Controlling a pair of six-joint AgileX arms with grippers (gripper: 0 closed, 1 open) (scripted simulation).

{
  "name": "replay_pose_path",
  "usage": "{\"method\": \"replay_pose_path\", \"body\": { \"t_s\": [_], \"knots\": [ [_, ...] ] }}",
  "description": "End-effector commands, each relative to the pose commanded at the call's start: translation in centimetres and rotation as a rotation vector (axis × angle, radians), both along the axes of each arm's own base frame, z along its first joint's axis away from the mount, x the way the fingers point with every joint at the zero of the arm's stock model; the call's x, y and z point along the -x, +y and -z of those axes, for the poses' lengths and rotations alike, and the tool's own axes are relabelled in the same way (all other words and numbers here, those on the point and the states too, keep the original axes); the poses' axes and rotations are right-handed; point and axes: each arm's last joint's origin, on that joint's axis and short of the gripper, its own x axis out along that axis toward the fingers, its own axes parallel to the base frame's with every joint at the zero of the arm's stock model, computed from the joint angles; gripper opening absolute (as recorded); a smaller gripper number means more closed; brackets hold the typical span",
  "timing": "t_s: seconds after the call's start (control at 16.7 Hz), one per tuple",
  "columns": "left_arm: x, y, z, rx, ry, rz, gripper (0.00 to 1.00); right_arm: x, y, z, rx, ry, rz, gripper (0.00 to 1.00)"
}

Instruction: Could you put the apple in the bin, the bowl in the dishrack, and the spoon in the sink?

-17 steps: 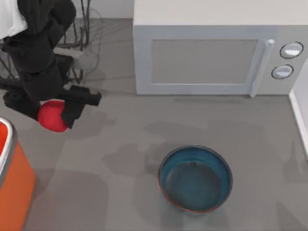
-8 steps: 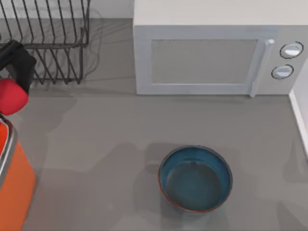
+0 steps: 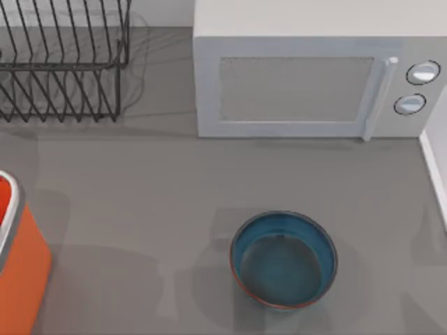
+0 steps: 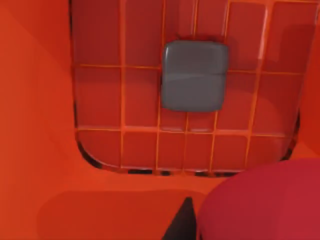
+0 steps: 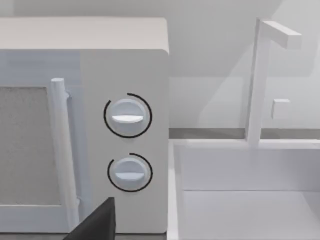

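Orange walls surround the left wrist view: the camera looks straight down into the bin, whose floor is a grid of square ribs with a grey rounded block lying on it. The apple, dark red and round, sits close under the lens, above the bin's floor, and beside it a black fingertip of the left gripper touches its edge. Its other finger is hidden, so I cannot tell how far its jaws stand apart or whether they press on the fruit.

From above, the bin stands at the table's left edge, orange with a pale rim. At the far left the dishrack of black wire has bare prongs. To its right is the white microwave. Nearer the front, right of the middle, the bowl stands upright on the grey table, teal inside, well apart from both bin and rack.

The right wrist view faces the microwave's two dials and, just beside them, the white sink with its tall faucet. A black finger of the right gripper shows there; whether that gripper's jaws are apart or together, I cannot tell.
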Motion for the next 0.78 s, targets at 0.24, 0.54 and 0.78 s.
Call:
{"method": "replay_pose_path", "body": {
  "t_s": [0.24, 0.54, 0.78],
  "knots": [
    [0.2, 0.1, -0.1, -0.001, -0.004, -0.017, 0.00, 0.0, 0.0, 0.0, 0.000, 0.000, 0.000, 1.00],
    [-0.1, 0.1, 1.7, 0.002, -0.015, -0.012, 0.00, 0.0, 0.0, 0.0, 0.000, 0.000, 0.000, 1.00],
    [0.1, 0.2, 5.8, -0.001, -0.008, -0.015, 0.00, 0.0, 0.0, 0.0, 0.000, 0.000, 0.000, 1.00]
  ]
}}
